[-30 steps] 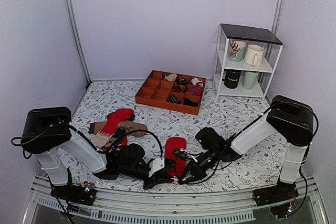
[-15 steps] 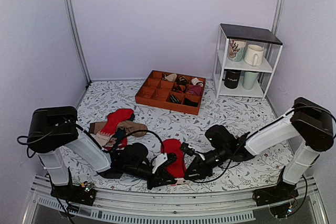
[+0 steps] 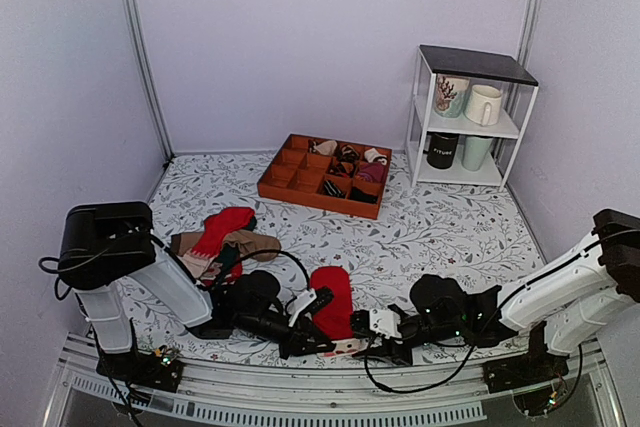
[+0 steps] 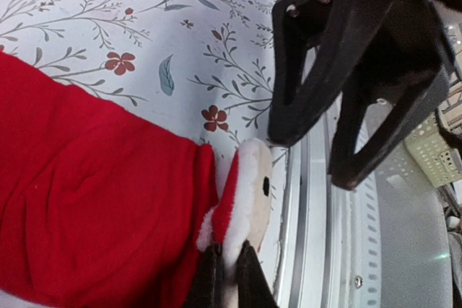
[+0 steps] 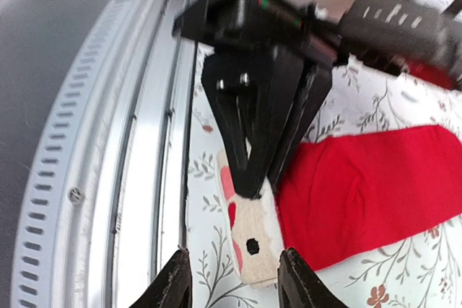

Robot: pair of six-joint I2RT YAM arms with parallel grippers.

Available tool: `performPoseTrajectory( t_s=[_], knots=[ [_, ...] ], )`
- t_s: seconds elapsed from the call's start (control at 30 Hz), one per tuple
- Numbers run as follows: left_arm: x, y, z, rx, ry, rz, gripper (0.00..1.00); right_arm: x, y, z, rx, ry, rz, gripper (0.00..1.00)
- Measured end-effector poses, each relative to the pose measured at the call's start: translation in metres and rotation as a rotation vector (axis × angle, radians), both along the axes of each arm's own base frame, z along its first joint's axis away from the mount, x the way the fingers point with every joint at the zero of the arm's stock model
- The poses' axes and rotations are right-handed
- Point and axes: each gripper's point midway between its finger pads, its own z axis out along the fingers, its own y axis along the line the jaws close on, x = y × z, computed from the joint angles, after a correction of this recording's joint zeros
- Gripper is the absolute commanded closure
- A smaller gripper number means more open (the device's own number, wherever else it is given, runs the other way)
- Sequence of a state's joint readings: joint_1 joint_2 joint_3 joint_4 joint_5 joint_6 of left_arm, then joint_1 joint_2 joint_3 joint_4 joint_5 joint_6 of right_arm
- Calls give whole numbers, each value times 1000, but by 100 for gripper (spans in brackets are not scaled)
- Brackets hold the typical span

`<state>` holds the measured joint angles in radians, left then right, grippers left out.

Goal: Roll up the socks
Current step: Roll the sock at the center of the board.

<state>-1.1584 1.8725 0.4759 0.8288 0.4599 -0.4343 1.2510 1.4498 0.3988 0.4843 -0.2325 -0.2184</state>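
The socks [image 3: 333, 302] lie flat on the flowered table near its front edge as a bright red pair, toes pointing away. Their whitish, red-striped cuff [image 4: 249, 192] is at the near end. My left gripper [image 4: 227, 268] is shut on that cuff, pinching it edge-up. The red body [image 4: 94, 200] spreads to the left of it. My right gripper [image 5: 234, 283] is open, low over the table. The end of the cuff [image 5: 253, 243] lies just beyond its fingertips [image 5: 177, 279], untouched. In the top view the left gripper [image 3: 318, 335] and right gripper [image 3: 380, 332] face each other across the cuff.
A mixed heap of socks [image 3: 222, 237] lies at the left. An orange divided tray [image 3: 300, 197] with rolled bundles stands at the back. A white shelf [image 3: 470, 117] with mugs is at the back right. The metal rail [image 3: 330, 397] runs right beside the cuff.
My right gripper has opened and let go of the socks. Its arm has drawn back right along the front edge. The left gripper stays shut on the cuff.
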Motion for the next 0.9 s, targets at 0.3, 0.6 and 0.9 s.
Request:
performPoseTrajectory(
  t_s=[0.3, 0.6, 0.9],
  knots=[
    [0, 0, -4, -1, 22, -12, 100, 6, 3, -25, -91, -74, -20, 60],
    [0, 0, -3, -7, 23, -15, 100, 11, 12, -35, -128, -77, -29, 84],
    [-2, 12, 4, 2, 5, -4, 95, 5, 25, -37, -134, 60, -64, 91]
  ],
)
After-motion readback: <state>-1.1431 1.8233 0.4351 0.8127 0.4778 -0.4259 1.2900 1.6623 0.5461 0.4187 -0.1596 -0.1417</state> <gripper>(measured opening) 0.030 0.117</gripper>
